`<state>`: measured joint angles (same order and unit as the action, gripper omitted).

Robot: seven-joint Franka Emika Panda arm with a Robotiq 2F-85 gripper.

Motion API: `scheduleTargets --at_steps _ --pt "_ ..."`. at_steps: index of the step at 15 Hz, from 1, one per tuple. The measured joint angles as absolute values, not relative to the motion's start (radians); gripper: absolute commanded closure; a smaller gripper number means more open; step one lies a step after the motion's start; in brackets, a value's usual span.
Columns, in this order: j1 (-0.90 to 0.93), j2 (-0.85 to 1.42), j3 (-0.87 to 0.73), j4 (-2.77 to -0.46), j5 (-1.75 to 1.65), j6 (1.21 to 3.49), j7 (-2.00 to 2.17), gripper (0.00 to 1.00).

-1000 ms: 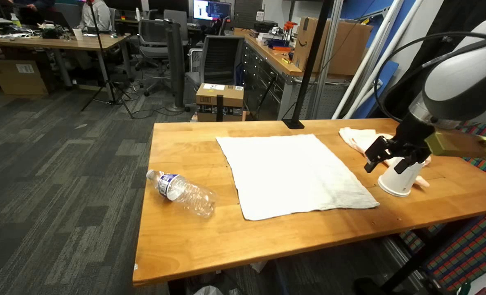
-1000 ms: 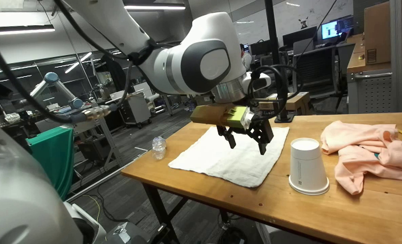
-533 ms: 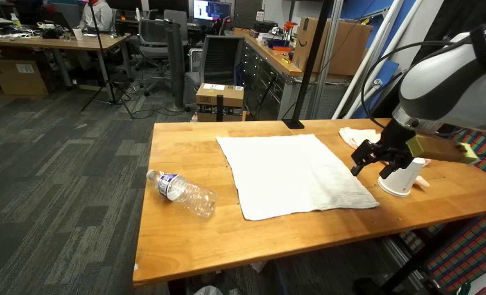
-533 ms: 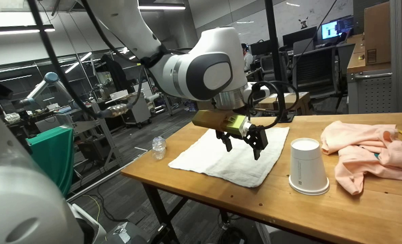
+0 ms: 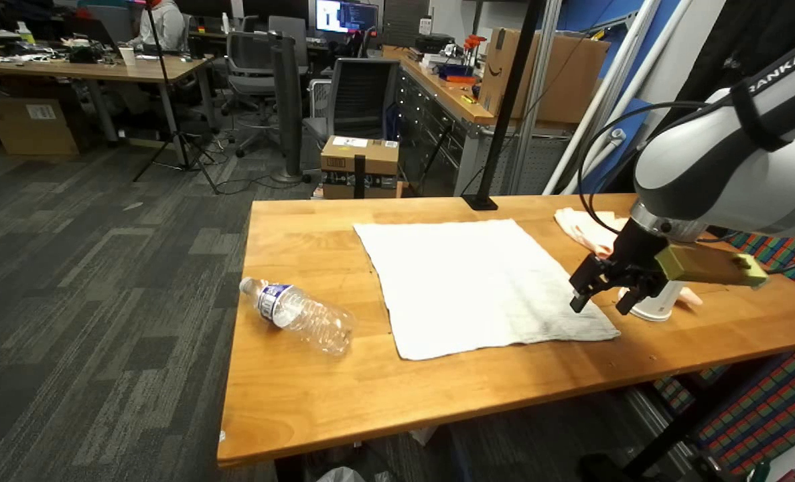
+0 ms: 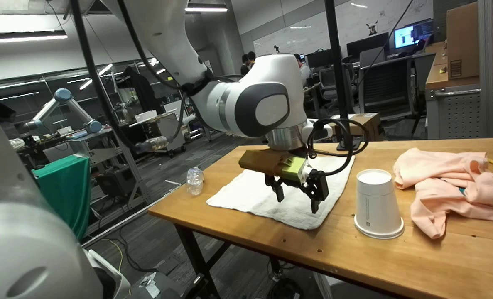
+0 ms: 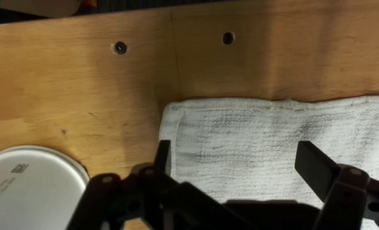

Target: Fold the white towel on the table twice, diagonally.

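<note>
The white towel lies flat and spread out on the wooden table, in both exterior views (image 5: pixel 471 288) (image 6: pixel 246 195) and the wrist view (image 7: pixel 256 127). My gripper is open and empty, with its fingers wide apart, in both exterior views (image 5: pixel 599 309) (image 6: pixel 297 205) and the wrist view (image 7: pixel 234 150). It hangs above the towel close to one corner. In the wrist view that corner shows just beyond the fingertips, one finger over the towel's side edge and the other over the cloth. The fingers appear apart from the towel. Part of the towel is hidden behind the gripper.
An upside-down white cup (image 5: pixel 655 306) (image 6: pixel 377 207) (image 7: pixel 33 191) stands beside the gripper. Pink cloth (image 5: pixel 588 231) (image 6: pixel 450 182) lies behind it. A clear bottle (image 5: pixel 310 318) (image 6: pixel 194 181) lies on the towel's other side. A black pole (image 5: pixel 504 127) (image 6: pixel 337 62) stands at a table edge.
My gripper has moved down and nearer to the towel's corner, staying open. The towel, cup, bottle and pink cloth have not moved.
</note>
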<state>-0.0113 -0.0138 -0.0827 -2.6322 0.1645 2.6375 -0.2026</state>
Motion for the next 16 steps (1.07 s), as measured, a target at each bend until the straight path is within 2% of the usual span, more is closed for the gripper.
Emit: scheduleTargets --at_steps 16 --pt "-0.048 0.081 -0.081 -2.632 0.166 2.633 -0.23 0.0"
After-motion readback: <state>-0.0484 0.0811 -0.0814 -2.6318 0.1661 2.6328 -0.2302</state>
